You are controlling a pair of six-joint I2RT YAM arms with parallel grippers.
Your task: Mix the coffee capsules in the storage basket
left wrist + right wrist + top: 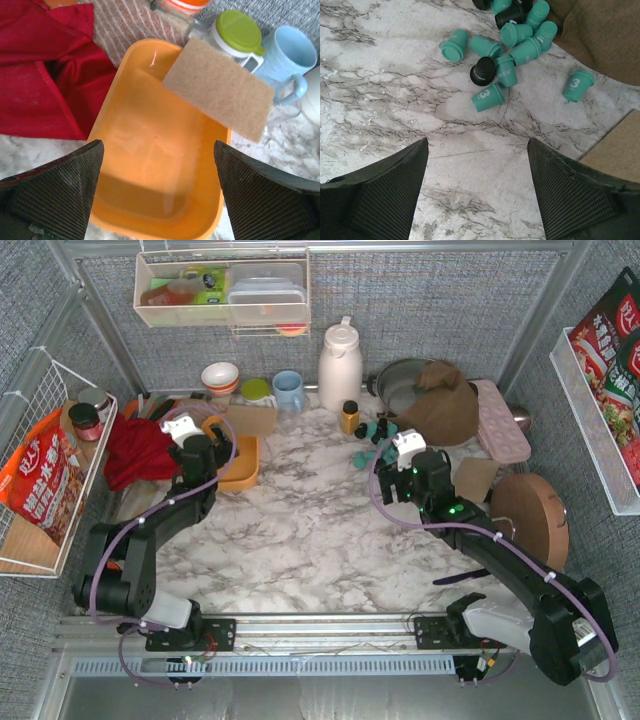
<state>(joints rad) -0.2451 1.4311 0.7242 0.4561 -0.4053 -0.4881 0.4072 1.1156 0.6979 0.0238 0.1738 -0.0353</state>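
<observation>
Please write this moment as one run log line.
left gripper: fingers open, by storage basket | basket: empty, brown pad across corner | right gripper: fingers open | coffee capsules: loose on marble table

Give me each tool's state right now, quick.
Left tool: open, empty, above the basket.
Right tool: open, empty, above the marble short of the capsules.

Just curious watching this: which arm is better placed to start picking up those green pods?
Right. The right tool, open, hovers just short of the coffee capsules; the left tool sits over the empty storage basket.
</observation>
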